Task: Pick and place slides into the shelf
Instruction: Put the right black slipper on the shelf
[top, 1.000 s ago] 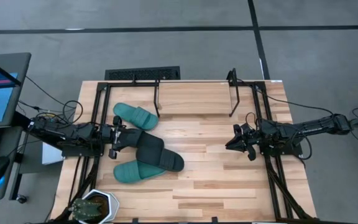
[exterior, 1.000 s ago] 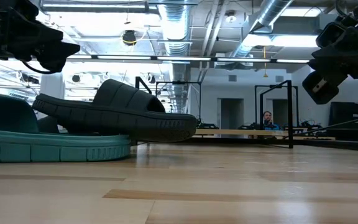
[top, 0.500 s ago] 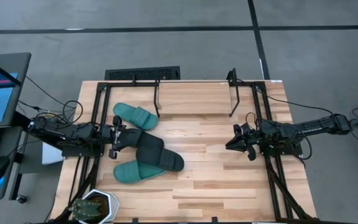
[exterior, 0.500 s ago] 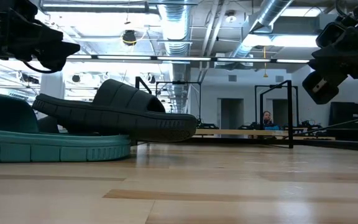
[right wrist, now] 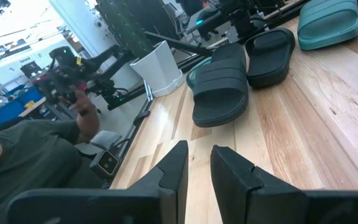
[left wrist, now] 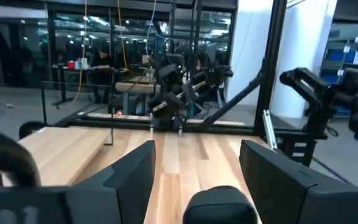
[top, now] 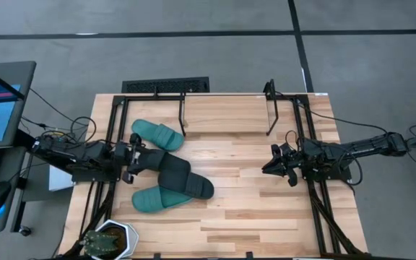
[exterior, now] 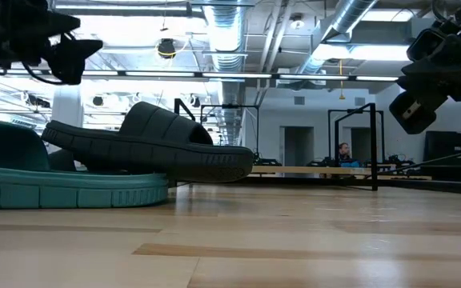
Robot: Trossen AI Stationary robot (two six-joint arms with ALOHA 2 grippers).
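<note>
Slides (top: 166, 175) lie clustered left of the shelf (top: 226, 101), none on it; left gripper (top: 137, 154), fingers spread wide and empty, hovers at the cluster; right gripper (top: 269, 165), fingers narrow and empty, waits well right.

The desk (top: 251, 209) is pale wood planks. Four slides lie on it, all near the left tool (top: 131, 160) and well apart from the right tool (top: 270, 162). One teal slide (top: 157, 134) lies alone, just beyond the left tool toward the shelf (top: 226, 97), which stands at the desk's far edge. One black slide (top: 157, 163) lies just in front of the left tool; another black slide (top: 186, 181) rests partly on the second teal slide (top: 150, 200).
</note>
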